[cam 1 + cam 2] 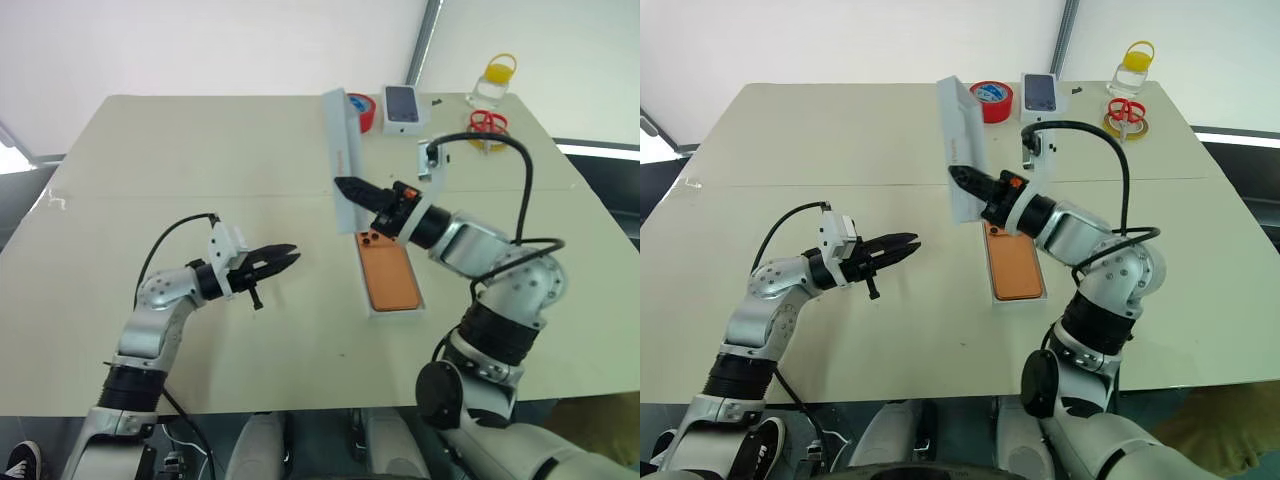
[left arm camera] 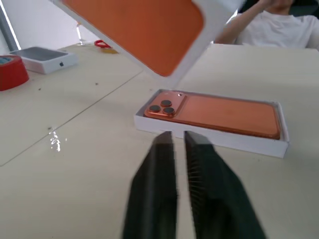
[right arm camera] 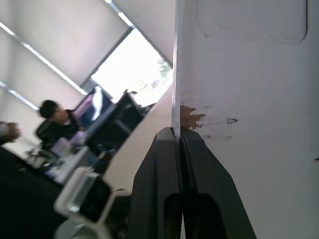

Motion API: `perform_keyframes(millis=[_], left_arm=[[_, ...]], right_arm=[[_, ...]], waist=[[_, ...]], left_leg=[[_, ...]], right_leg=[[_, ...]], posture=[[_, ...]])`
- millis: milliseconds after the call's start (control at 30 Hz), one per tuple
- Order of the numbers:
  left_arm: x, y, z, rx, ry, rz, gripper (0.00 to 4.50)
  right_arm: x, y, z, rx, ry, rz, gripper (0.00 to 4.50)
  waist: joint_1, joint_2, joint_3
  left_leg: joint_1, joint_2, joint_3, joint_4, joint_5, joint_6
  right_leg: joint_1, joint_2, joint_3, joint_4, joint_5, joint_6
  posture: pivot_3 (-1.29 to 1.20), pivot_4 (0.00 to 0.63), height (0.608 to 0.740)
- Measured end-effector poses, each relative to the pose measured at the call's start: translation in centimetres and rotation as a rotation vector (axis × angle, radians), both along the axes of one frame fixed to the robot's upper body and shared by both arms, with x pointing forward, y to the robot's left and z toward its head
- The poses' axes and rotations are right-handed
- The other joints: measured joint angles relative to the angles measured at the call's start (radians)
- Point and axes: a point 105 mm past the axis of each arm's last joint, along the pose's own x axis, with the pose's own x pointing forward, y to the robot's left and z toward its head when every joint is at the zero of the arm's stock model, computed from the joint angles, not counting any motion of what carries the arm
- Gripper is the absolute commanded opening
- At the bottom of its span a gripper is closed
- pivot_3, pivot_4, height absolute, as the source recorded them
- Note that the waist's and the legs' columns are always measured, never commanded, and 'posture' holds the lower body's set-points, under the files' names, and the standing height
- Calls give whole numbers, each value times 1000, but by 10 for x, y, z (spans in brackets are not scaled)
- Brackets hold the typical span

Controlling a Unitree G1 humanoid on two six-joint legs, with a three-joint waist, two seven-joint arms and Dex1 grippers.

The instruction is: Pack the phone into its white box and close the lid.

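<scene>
The orange phone (image 1: pixel 388 275) lies back up in the white box (image 1: pixel 396 313) on the table, right of centre. Above the box's far end, my right gripper (image 1: pixel 345 186) is shut on the lid (image 1: pixel 340 160), pinching one wall and holding it in the air, tilted steeply on edge. The lid's orange-printed outer face (image 2: pixel 139 30) hangs over the phone (image 2: pixel 224 114) in the left wrist view. My left gripper (image 1: pixel 290 257) is almost shut and holds nothing; it hovers level to the left of the box (image 2: pixel 224 142), pointing at it.
A red tape roll (image 1: pixel 362 108), a small white box printed with a dark phone (image 1: pixel 402 108), a yellow-capped bottle (image 1: pixel 495 80) and red-handled scissors (image 1: pixel 488 125) sit along the table's far edge. A person (image 2: pixel 279 25) sits beyond the table.
</scene>
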Motion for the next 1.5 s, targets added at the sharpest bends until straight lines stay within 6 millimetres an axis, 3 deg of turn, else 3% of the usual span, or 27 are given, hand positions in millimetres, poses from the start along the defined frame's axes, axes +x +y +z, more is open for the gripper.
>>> perform_keyframes(millis=[200, 533, 667, 867, 1033, 1133, 1300, 1500], left_arm=[[1, -3, 5, -6, 0, 5, 82], [0, -4, 7, -9, 3, 1, 82], [-1, -6, 4, -13, 9, 7, 82], [-8, -24, -10, -8, 39, -27, 82], [1, -38, -19, -33, 74, -6, 82], [4, -44, -20, -45, 76, -11, 0], [6, -61, -19, -56, 71, -42, 0], [8, -83, -19, -84, 83, -77, 0]], right_arm=[[-30, -7, -45, 2, 157, 122, 0], [-52, 10, -64, -16, 294, 275, 0], [-45, 8, -76, -68, 380, 220, 0], [-29, 3, -79, -85, 434, 127, 0], [-19, -3, -77, -135, 424, 80, 0], [-16, -9, -79, -122, 440, 55, 969], [-8, -32, -86, -207, 434, -23, 3539], [-4, -83, -72, -373, 290, -92, 3539]], waist=[[-6, 1, 0], [-5, 2, 0], [-5, 2, 0], [-2, 2, 0], [1, 1, -3], [2, 1, -3], [16, 1, -3], [23, 1, -3]], left_leg=[[0, -1, 1, 0, 0, 0], [0, 2, 1, -1, 0, 0], [0, 2, 2, 0, 0, 0], [0, 2, 2, 0, 0, 0], [1, 2, 1, 1, 0, 0], [1, 2, 1, 1, 0, 0], [1, 1, 2, 1, 0, 0], [0, 1, 2, 2, 0, 1]], right_leg=[[-1, -1, 1, -1, 0, 0], [-1, 2, 1, -1, 0, 0], [-1, 2, 2, -2, 0, 0], [0, 2, 2, -2, 0, 0], [2, 2, 2, -3, 0, 0], [3, 2, 2, -3, -1, 0], [2, 2, 2, -4, -1, 0], [3, 2, 1, -7, -2, -3]], posture=[[0, 150, 739], [0, 150, 739], [0, 150, 739], [0, 150, 739], [0, 150, 739], [0, 150, 739], [0, 150, 739], [0, 150, 739]])
